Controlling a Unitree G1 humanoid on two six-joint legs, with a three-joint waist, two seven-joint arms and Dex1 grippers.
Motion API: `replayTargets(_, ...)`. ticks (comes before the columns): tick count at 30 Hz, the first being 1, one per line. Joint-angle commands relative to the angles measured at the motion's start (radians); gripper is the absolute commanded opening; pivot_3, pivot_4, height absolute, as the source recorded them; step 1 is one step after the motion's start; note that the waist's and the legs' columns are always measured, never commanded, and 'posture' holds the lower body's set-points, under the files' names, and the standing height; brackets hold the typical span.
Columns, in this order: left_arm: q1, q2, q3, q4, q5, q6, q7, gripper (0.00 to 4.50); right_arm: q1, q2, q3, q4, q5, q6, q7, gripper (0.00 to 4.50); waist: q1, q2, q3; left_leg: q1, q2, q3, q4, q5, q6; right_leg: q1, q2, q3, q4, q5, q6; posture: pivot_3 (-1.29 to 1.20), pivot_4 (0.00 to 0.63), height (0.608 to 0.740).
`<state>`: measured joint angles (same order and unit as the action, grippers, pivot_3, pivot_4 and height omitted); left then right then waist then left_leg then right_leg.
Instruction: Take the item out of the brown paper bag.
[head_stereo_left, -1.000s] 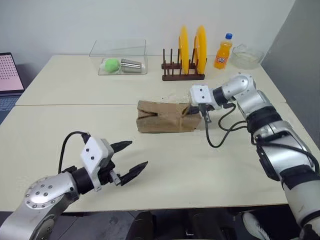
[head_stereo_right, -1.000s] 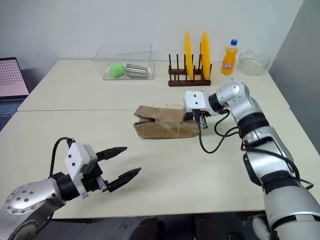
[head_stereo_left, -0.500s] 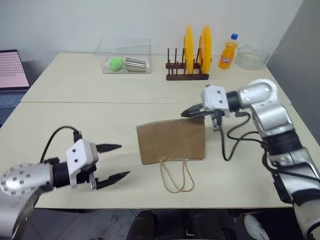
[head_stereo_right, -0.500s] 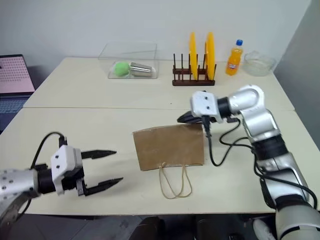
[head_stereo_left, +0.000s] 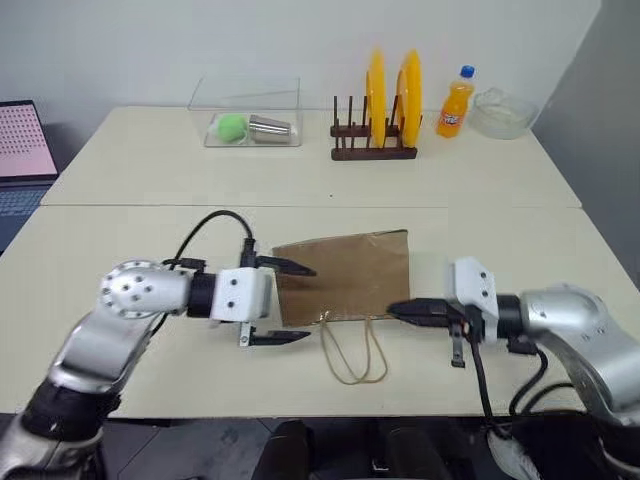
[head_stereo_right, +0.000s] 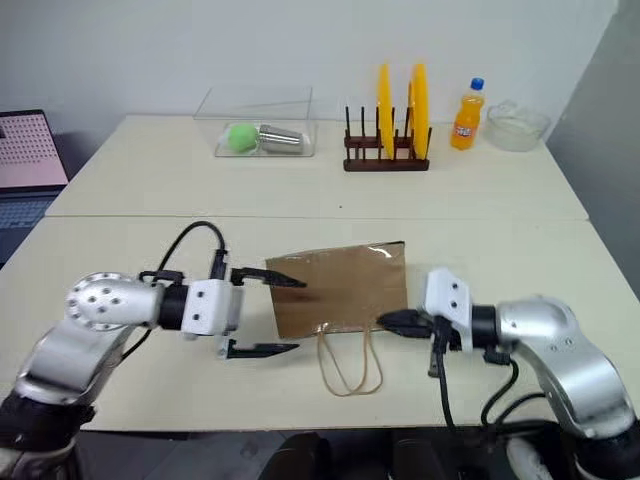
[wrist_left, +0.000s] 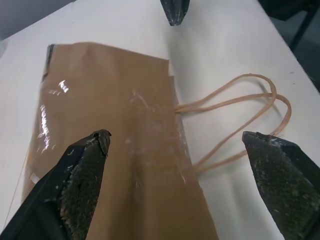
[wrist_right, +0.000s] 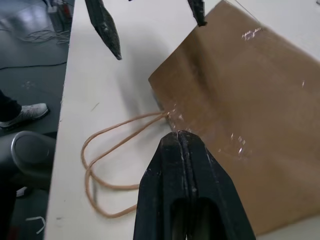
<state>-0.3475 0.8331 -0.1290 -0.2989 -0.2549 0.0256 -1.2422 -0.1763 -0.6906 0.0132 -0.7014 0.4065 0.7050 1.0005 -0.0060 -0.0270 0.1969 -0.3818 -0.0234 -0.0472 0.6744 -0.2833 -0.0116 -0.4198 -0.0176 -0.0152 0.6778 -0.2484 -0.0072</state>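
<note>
Black-fingered and spread wide, the left end effector (head_stereo_left: 283, 303) hovers at the left edge of the creased brown kraft paper bag (head_stereo_left: 345, 276), one finger above that edge, the other over the cream desk (head_stereo_left: 150, 250). The right end effector (head_stereo_left: 400, 310), fingers pressed together, points at the bag's near right corner beside the tan cord handles (head_stereo_left: 354, 352). The bag lies flat; its contents are hidden.

Both arms are low over the tabletop, pointing inward at each other. The left gripper (head_stereo_left: 283, 302) faces right with its black fingers (wrist_left: 82, 180) spread wide, one above the other. The right gripper (head_stereo_left: 398, 309) aims left, its fingers (wrist_right: 182, 195) pressed together, a black cable looping under the wrist.
</note>
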Motion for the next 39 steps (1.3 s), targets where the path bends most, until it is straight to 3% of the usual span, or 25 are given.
replayTargets(1,-0.048,-0.027,-0.023,0.043,0.022,-0.058,-0.007,4.5,-0.027,0.016,-0.04,-0.111,0.054,0.051,-0.099,0.74,-0.003,0.0,0.0,0.0,0.0,0.0,0.0,0.0,0.0,0.0,0.0,0.0,0.0,0.0,0.0,0.0,0.15,0.74)
replayTargets(5,-0.058,-0.045,-0.046,0.063,0.029,-0.095,-0.027,4.5,-0.003,-0.004,-0.016,-0.149,0.041,0.055,-0.159,2.14,0.0,0.0,0.0,0.0,0.0,-0.001,0.0,0.0,0.0,0.0,0.001,0.0,0.0,0.0,0.0,0.0,0.15,0.74)
replayTargets(11,-0.048,-0.058,-0.065,0.061,0.043,-0.09,-0.025,4.5,0.097,-0.047,-0.014,-0.197,0.022,0.04,-0.223,2.14,0.005,0.0,0.0,-0.002,0.0,-0.002,0.0,0.0,0.0,0.0,0.001,0.0,-0.002,-0.001,0.002,0.0,0.15,0.74)
replayTargets(13,-0.048,-0.053,-0.075,0.07,0.054,-0.126,-0.041,4.5,0.131,-0.06,-0.028,-0.21,0.038,0.041,-0.226,2.52,0.005,-0.001,0.0,-0.001,0.0,-0.002,0.001,0.0,0.0,0.0,0.001,0.0,-0.002,-0.001,0.002,0.0,0.15,0.74)
replayTargets(19,-0.074,-0.073,-0.151,0.161,0.144,-0.327,-0.082,4.5,0.223,-0.117,-0.037,-0.252,0.046,0.043,-0.233,4.46,0.006,-0.001,0.0,-0.001,0.0,-0.001,0.001,0.0,0.0,0.001,0.001,0.0,-0.002,-0.001,0.002,0.0,0.15,0.74)
replayTargets(26,-0.152,-0.159,-0.231,0.324,0.24,-0.502,-0.057,4.5,0.29,-0.13,-0.045,-0.304,0.069,0.061,-0.272,4.46,0.007,-0.002,-0.001,-0.001,0.0,-0.002,0.001,0.0,0.0,0.001,0.001,-0.001,-0.002,0.0,0.002,0.0,0.15,0.74)
replayTargets(39,-0.201,-0.226,-0.328,0.516,0.334,-0.716,-0.034,4.5,0.383,-0.146,-0.082,-0.346,0.1,0.044,-0.346,4.46,0.006,-0.003,-0.002,0.0,0.0,-0.002,0.002,0.0,0.0,0.003,0.001,0.0,-0.002,0.0,0.003,0.0,0.15,0.74)
